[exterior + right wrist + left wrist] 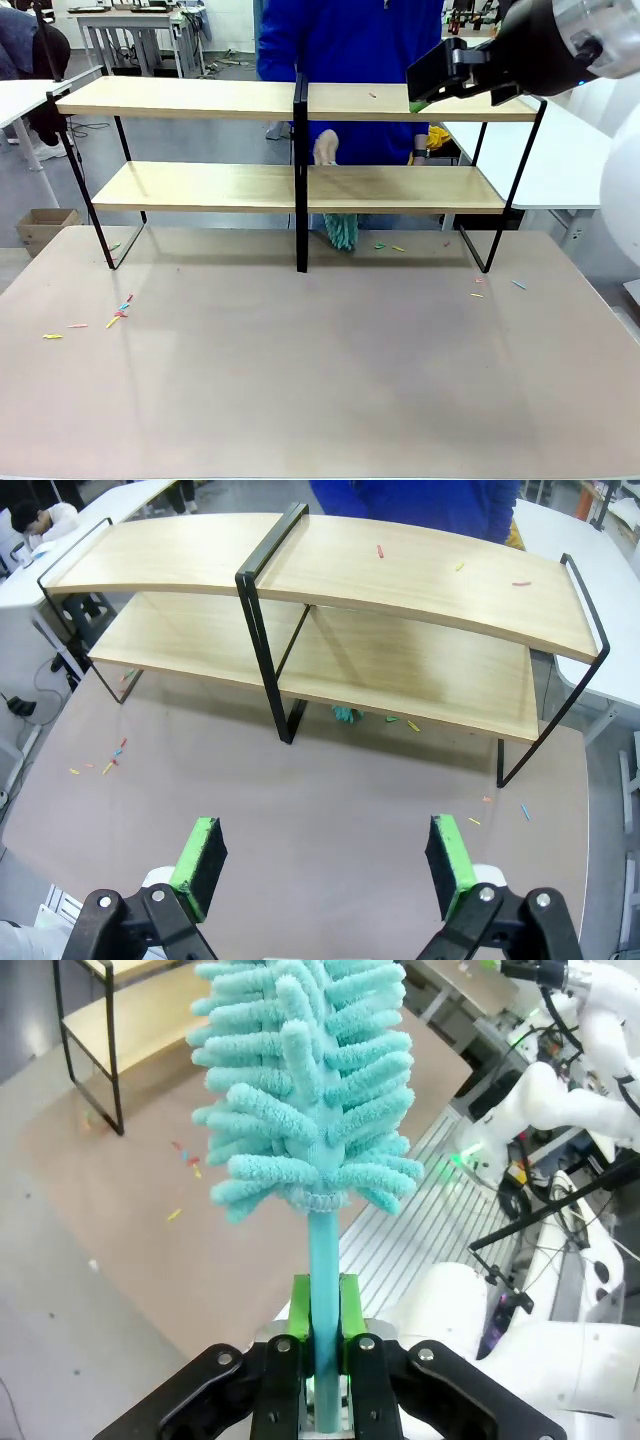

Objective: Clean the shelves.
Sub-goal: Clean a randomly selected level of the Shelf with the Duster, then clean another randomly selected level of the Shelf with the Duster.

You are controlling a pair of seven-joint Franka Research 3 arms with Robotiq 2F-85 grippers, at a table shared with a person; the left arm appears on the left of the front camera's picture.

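**Scraps Lay on the Shelves' Top Board**

The shelves (299, 170), two light-wood boards in a black frame, stood on the worktop (320, 390). Coloured scraps (380, 551) lay on their top board. The left end effector (323, 1310) was clamped on a teal duster (310, 1090). The right end effector (325, 865) hovered before the shelves, pads wide apart. Behind the shelves was a person's bare hand (326, 148).

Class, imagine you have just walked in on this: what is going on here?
The left gripper is shut on the handle of a teal duster, held clear of the shelves. The right gripper is open, up above the table and facing the shelves. A person in blue stands behind them, a bare hand between the two boards, with a second teal duster hanging below it. Coloured scraps lie on the top board and the table.
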